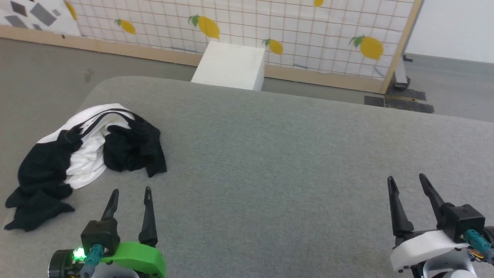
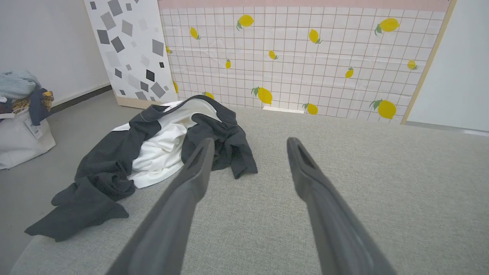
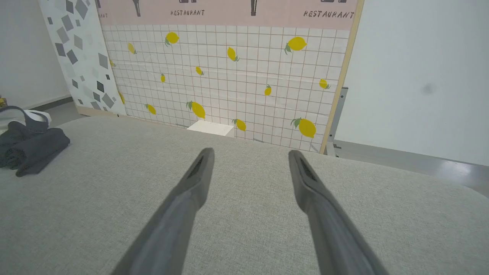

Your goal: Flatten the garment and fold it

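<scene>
The garment (image 1: 88, 154) lies crumpled in a heap at the left side of the grey padded table (image 1: 270, 154), white body bunched between black sleeves, one black end hanging at the left edge. My left gripper (image 1: 131, 193) stands open just in front of the heap and slightly to its right, touching nothing. In the left wrist view the garment (image 2: 160, 152) lies ahead and to the left of the open left gripper (image 2: 250, 143). My right gripper (image 1: 407, 179) is open at the lower right, far from the cloth. In the right wrist view the right gripper (image 3: 250, 152) points over bare table, with the garment (image 3: 26, 145) at the far left.
A white box (image 1: 231, 65) stands on the floor beyond the table's far edge, before a lemon-patterned panel (image 1: 270, 27). A white bag with clothes (image 2: 23, 118) sits on the floor off the table's left. The table's left edge runs close by the garment.
</scene>
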`<state>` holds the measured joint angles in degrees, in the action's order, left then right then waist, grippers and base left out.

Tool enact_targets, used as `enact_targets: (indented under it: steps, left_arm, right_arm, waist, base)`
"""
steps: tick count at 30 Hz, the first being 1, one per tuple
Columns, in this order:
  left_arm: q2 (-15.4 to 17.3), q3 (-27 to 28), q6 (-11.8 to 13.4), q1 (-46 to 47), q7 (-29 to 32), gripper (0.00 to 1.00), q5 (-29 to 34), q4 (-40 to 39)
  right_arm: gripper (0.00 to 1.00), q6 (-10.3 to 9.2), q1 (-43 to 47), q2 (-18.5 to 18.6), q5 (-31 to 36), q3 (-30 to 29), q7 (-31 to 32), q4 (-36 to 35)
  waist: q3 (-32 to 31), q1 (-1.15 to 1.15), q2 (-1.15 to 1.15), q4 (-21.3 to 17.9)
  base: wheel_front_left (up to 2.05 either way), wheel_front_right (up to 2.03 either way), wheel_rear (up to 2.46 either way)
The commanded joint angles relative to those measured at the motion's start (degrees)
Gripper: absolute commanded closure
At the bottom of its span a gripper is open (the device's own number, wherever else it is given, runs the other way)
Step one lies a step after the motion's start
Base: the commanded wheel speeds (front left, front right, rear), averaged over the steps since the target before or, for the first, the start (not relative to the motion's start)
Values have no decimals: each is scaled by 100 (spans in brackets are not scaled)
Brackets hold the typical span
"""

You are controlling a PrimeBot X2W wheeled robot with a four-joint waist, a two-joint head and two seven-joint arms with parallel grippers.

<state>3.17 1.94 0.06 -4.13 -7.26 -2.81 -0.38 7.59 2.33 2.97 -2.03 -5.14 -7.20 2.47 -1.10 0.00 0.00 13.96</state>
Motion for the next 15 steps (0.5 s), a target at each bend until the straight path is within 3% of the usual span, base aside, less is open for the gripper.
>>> enact_targets:
  steps: [1,15]
  left_arm:
    - [-15,27,10,-72,-69,0,-69,20]
    - [-20,26,-3,-266,-304,0,-180,19]
  right_arm:
    - [0,-5,-11,-5,-27,33,-71,34]
    - [0,-7,-132,-7,-74,469,-307,304]
  waist:
    - [-15,0,0,132]
    - [-64,0,0,1184]
  base:
    - [0,0,0]
    - [0,0,0]
